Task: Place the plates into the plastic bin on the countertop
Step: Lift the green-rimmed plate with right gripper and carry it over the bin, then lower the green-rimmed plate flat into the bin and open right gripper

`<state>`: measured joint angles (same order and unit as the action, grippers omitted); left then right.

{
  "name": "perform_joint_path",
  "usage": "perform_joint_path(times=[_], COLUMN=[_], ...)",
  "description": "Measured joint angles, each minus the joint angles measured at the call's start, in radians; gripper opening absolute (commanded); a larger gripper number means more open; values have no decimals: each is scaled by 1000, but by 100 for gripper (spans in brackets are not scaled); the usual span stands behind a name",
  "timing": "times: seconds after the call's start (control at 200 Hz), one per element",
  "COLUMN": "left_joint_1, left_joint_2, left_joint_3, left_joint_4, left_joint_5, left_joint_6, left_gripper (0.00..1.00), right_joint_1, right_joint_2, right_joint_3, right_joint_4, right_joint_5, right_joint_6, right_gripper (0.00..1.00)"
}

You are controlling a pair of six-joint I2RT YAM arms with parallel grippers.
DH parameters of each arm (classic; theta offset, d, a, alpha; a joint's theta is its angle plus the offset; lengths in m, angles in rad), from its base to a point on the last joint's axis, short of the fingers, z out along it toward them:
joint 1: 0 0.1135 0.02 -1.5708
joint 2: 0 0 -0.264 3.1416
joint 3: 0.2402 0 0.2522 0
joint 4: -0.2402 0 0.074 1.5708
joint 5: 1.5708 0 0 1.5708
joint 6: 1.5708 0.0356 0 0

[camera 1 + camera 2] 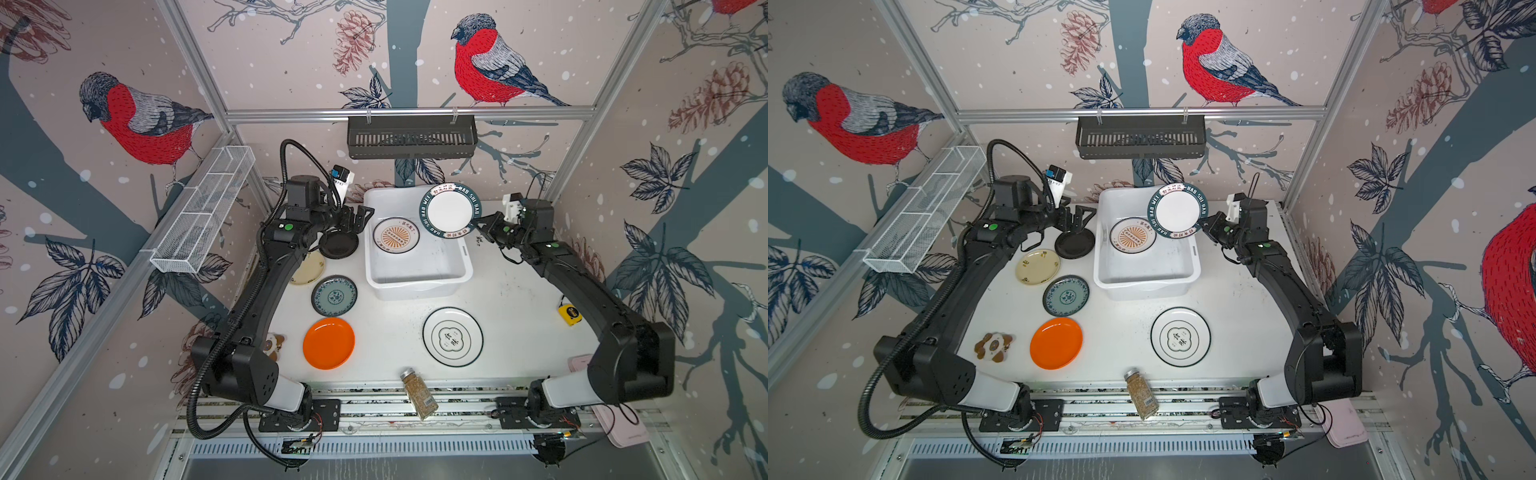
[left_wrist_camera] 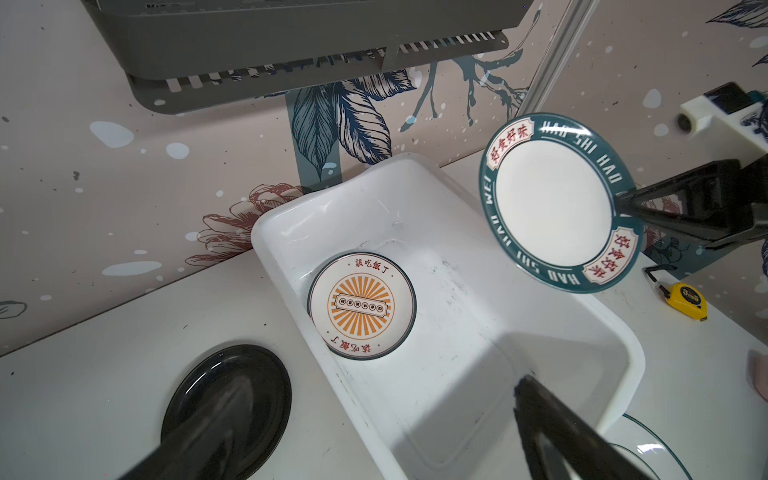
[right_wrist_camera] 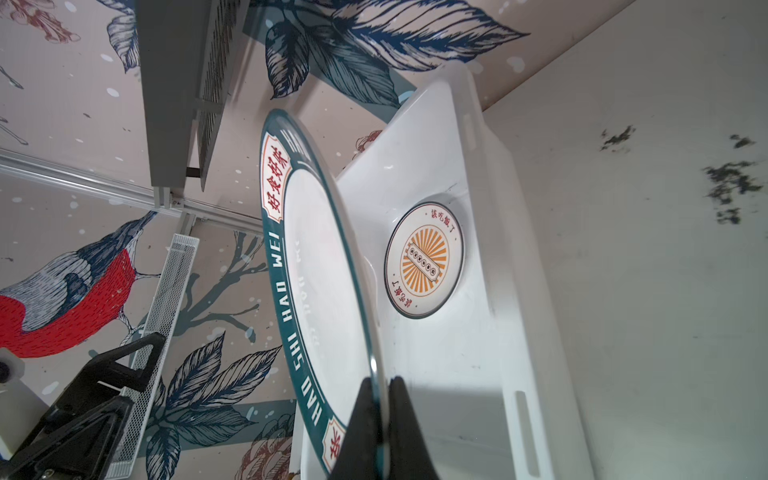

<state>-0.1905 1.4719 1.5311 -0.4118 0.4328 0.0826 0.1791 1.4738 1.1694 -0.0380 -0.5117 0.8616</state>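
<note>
My right gripper [image 3: 380, 382] is shut on the rim of the dark lettered-rim plate [image 1: 450, 210], holding it tilted above the far right corner of the white plastic bin [image 1: 415, 286]. The orange-sunburst plate [image 1: 395, 235] lies flat inside the bin. My left gripper [image 2: 382, 386] hangs open and empty over the bin's left rim, beside the black plate [image 1: 338, 245]. On the countertop [image 1: 519, 299] lie the cream plate [image 1: 1037, 267], the teal-patterned plate [image 1: 334, 295], the orange plate [image 1: 328, 343] and the white black-rimmed plate [image 1: 453, 336].
A black slotted basket [image 1: 411, 137] hangs on the back rail. A white wire mesh tray [image 1: 203, 208] is fixed to the left wall. A spice jar [image 1: 419, 392] lies at the front edge, a yellow tape measure [image 1: 569, 313] at the right, a small toy [image 1: 994, 345] front left.
</note>
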Motion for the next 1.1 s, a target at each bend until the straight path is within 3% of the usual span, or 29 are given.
perform_joint_path(times=[0.48, 1.101], left_joint_1=[1, 1], left_joint_2=[-29, -34], left_joint_3=[8, 23], left_joint_4=[0, -4], left_joint_5=[14, 87], left_joint_6=[-23, -11], left_gripper=[98, 98], right_joint_1=[189, 243], right_joint_2=[304, 642], right_joint_3=[163, 480], right_joint_4=[57, -55], right_joint_5=[94, 170], right_joint_6=[36, 62], right_gripper=[4, 4])
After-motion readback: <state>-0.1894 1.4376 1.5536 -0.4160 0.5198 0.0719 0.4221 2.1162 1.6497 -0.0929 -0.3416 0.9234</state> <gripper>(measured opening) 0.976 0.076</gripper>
